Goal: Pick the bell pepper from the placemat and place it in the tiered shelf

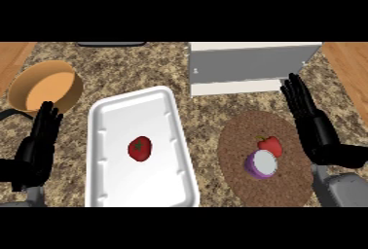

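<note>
A small red bell pepper (271, 145) lies on the round brown placemat (244, 175) at the right, touching a purple tub with a pale grey lid just below it. The white and grey tiered shelf (251, 68) stands at the back, above the placemat. My right hand (310, 124) is open with its fingers straight, just right of the pepper at the placemat's right edge, not touching it. At the far left my left hand (39, 141) rests open, fingers up.
A white rectangular tray (115, 121) with a red tomato (139, 148) in it lies in the middle of the granite counter. A tan saucepan (45, 90) sits at the back left. Wooden floor shows past both sides of the counter.
</note>
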